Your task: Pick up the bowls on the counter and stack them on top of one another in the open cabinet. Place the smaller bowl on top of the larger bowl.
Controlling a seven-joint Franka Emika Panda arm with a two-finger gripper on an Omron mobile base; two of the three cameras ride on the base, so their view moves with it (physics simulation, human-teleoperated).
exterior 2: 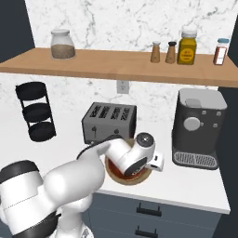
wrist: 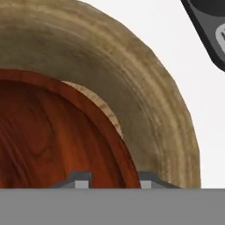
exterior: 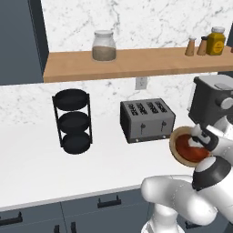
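Hand view, tool (wrist: 110, 180) seemingly astride smaller bowl (wrist: 52, 136) rim, inside larger bowl (wrist: 145, 88).

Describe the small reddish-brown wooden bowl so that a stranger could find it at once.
Start at the silver four-slot toaster on the white counter; the black coffee machine stands to its right. In front, between them, the glossy reddish-brown bowl sits inside a wider light tan wooden bowl, unlike the black rack trays.
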